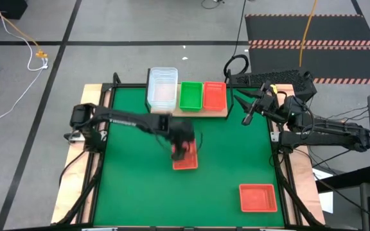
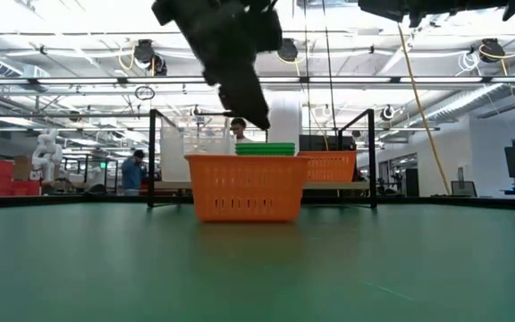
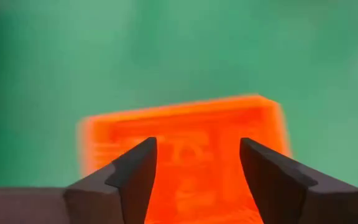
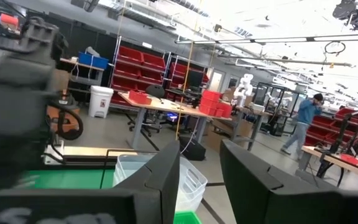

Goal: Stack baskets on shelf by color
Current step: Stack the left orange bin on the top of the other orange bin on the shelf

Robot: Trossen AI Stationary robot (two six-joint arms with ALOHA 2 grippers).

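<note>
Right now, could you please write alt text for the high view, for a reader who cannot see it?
The open left gripper hovers over a red basket at mid-table. Clear, green and red baskets sit on the shelf; another red basket lies near the front right.

Red-orange basket (image 2: 246, 190) mid-mat on green table mat (image 2: 257, 268), upright, w/ dark left arm (image 2: 226, 49) hanging tilted just above it; fingers not clear here. Behind: green baskets (image 2: 265, 149) stacked, another red-orange basket (image 2: 329, 165) to the right, clear baskets (image 2: 186, 148) left, all on shelf (image 2: 329, 184). Person (image 2: 134, 168) far back in room.
</note>
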